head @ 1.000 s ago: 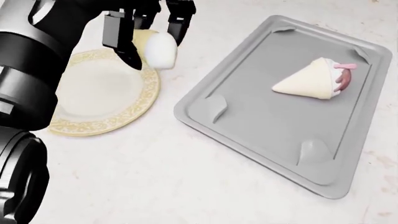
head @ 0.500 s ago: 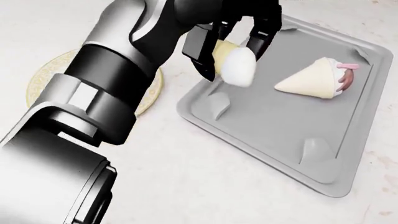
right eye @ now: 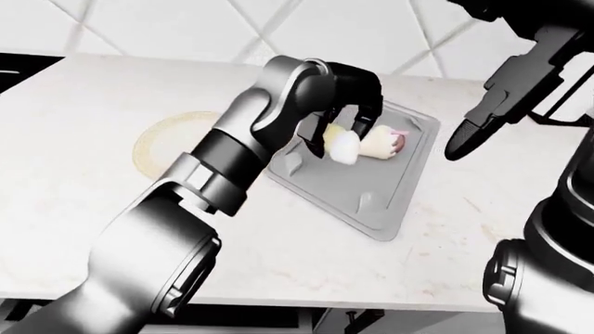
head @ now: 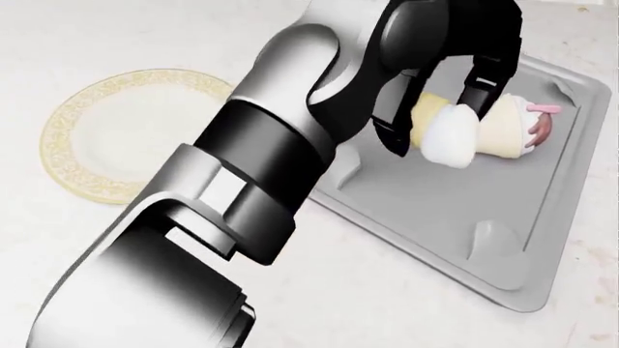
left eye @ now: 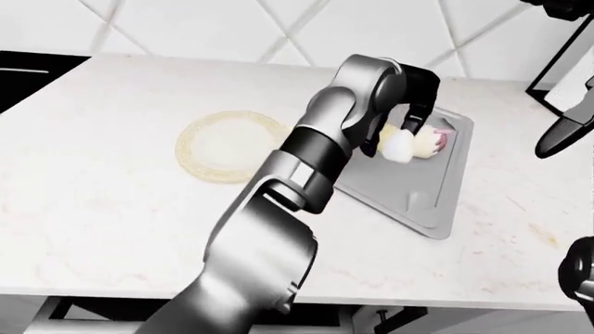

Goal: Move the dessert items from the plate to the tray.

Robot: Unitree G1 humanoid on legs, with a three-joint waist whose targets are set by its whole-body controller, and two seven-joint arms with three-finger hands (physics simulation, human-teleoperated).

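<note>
My left hand (head: 435,125) is shut on a pale dessert with a white rounded top (head: 453,138). It holds the dessert low over the upper part of the grey tray (head: 435,217). Right beside it, a cream cone dessert with a pink and brown tip (head: 522,125) lies on the tray, partly hidden by the held one. The round plate with a yellow patterned rim (head: 96,138) sits at the left with nothing on it. In the right-eye view my right hand (right eye: 467,136) hangs in the air right of the tray, fingers extended, holding nothing.
The tray and plate rest on a pale marble counter (left eye: 111,209). Its near edge runs along the bottom of the eye views. A white tiled wall (left eye: 232,28) rises behind it. My left arm (head: 281,167) crosses the gap between plate and tray.
My left hand has carried the white-topped dessert rightwards from the plate's edge to above the tray, ending beside the cone dessert. The plate now lies bare.
</note>
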